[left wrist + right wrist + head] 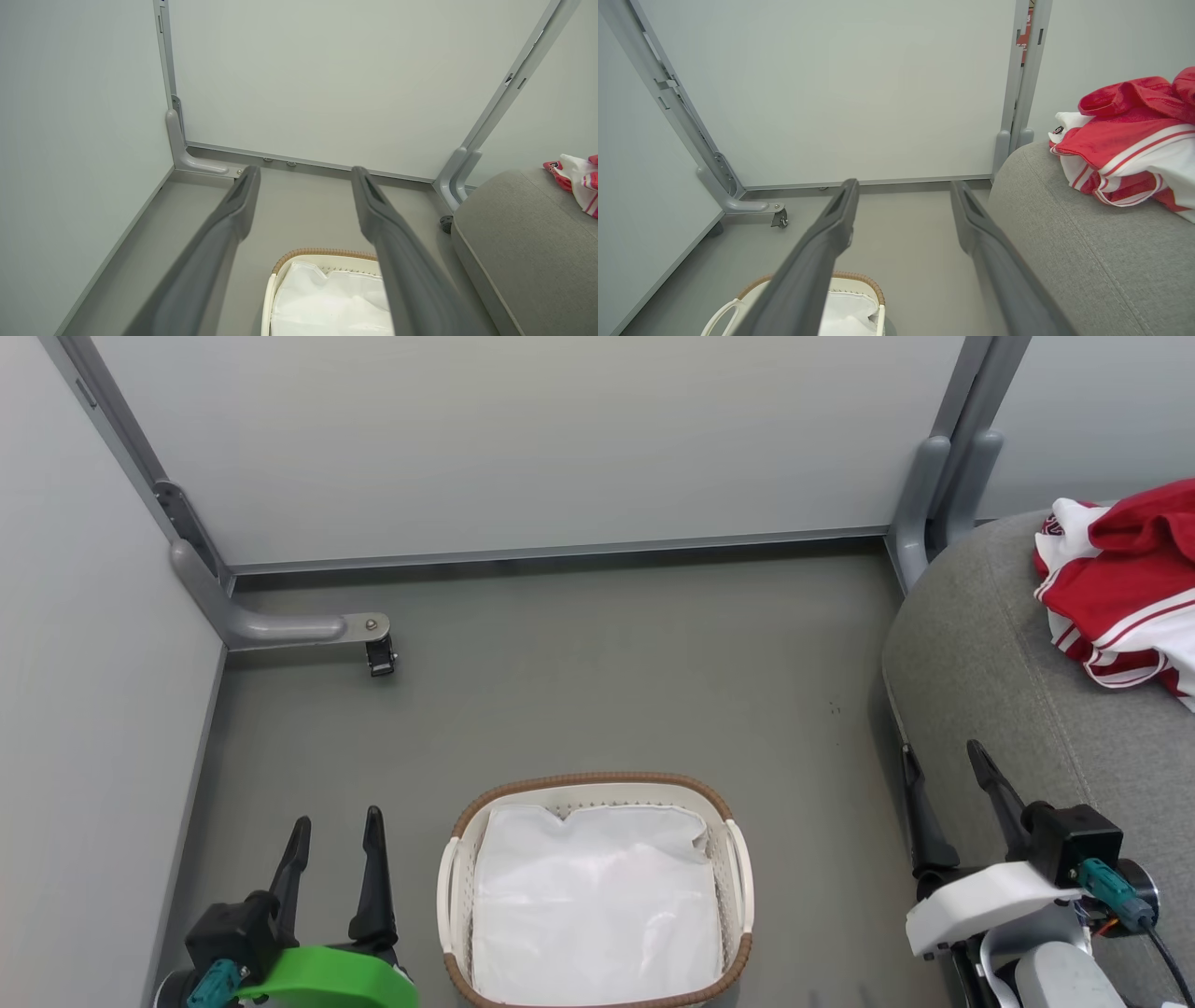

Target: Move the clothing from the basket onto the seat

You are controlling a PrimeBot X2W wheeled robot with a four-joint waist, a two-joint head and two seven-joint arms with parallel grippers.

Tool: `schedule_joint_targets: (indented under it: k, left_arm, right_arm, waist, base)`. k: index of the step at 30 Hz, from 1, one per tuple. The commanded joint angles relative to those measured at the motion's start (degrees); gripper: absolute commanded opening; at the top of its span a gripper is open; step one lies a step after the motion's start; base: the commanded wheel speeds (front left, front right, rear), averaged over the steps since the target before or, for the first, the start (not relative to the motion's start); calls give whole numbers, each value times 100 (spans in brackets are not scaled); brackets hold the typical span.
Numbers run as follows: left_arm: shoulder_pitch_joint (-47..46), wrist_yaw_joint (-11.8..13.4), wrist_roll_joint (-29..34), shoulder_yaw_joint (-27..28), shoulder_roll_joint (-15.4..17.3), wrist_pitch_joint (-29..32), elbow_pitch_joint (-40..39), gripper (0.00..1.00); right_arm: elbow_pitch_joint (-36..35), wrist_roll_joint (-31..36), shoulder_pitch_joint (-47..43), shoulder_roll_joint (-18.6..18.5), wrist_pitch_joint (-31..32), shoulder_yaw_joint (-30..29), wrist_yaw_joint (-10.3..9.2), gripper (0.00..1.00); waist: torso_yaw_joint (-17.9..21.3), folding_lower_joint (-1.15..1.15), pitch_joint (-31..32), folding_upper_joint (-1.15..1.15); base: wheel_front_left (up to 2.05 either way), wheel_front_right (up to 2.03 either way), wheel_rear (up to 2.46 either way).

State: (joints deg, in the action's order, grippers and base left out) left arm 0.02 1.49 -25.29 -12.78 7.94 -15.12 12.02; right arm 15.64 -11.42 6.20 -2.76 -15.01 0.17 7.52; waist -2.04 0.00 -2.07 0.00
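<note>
The red and white clothing (1125,588) lies bunched on the grey seat (990,691) at the far right; the same clothing (1129,144) rests on the seat (1087,252) in the right wrist view. On the floor at bottom centre stands the basket (597,784), holding a flat white liner (597,905). My left gripper (336,826) is open to the basket's left, nothing between its fingers. By the seat's front edge my right gripper (943,756) also stands open and empty.
Pale partition panels (523,439) close the back and left. A grey panel foot with a caster (378,653) juts onto the floor at the left, and two grey posts (938,495) stand at the back right. Grey floor (635,672) lies between basket and panels.
</note>
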Motion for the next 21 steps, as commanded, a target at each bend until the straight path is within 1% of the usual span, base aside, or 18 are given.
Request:
schedule_joint_targets:
  k: [1,11,21]
  left_arm:
    - [127,-41,55,51,-35,-4,-11,100]
    - [383,-241,205,326,-169,-4,7,100]
    - [429,-392,307,527,-272,-4,101,100]
  right_arm:
    - [-56,65,-140,-24,-24,-34,-6,100]
    - [-201,-6,-408,-24,-24,122,-6,100]
    - [-125,-86,-450,-24,-24,182,-6,100]
  waist:
    - [23,0,36,0]
    - [36,0,111,0]
    - [18,0,128,0]
  base:
    - [0,0,0]
    - [0,0,0]
    - [0,0,0]
